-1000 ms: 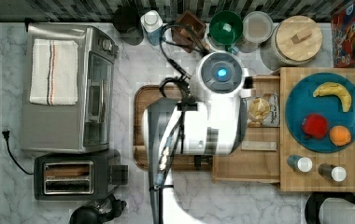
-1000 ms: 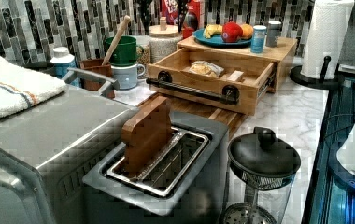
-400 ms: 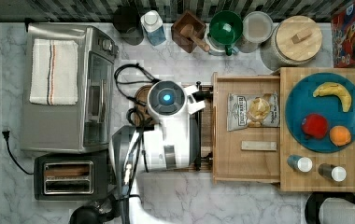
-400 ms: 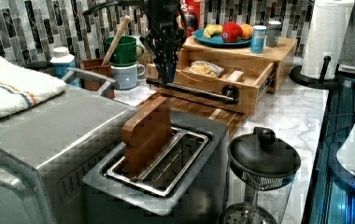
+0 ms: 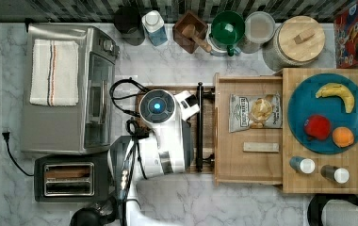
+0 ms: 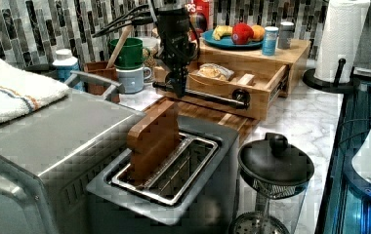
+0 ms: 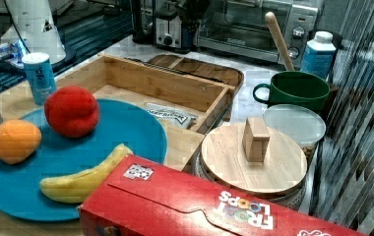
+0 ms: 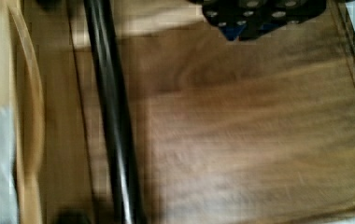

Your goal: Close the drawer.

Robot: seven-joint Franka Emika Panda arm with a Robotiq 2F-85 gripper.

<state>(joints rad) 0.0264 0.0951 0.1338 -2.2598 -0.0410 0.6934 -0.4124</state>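
Observation:
The light wooden drawer (image 5: 248, 162) stands pulled out from under the bamboo stand toward the top view's left. It holds a chips bag (image 5: 255, 112) and a small wooden block (image 5: 260, 147). Its long black bar handle (image 5: 199, 127) runs along the front. My arm (image 5: 165, 136) hangs over the darker brown tray (image 5: 208, 106), just on the top view's left of the handle. In the left view my gripper (image 6: 177, 88) points down, close to the handle (image 6: 213, 97) on the side away from the drawer. The wrist view shows the handle (image 8: 112, 116) running across the brown tray (image 8: 259, 140).
A toaster oven (image 5: 64, 89) and a toaster (image 5: 69, 179) fill the top view's left. Mugs, a bottle and a lidded jar (image 5: 299, 42) line the back wall. A blue plate (image 5: 309, 101) with fruit sits on the stand. A French press (image 6: 271, 170) stands beside the toaster.
My arm has swung from above the drawer toward the top view's left, past the handle, and now hangs over the brown tray. The drawer has not moved.

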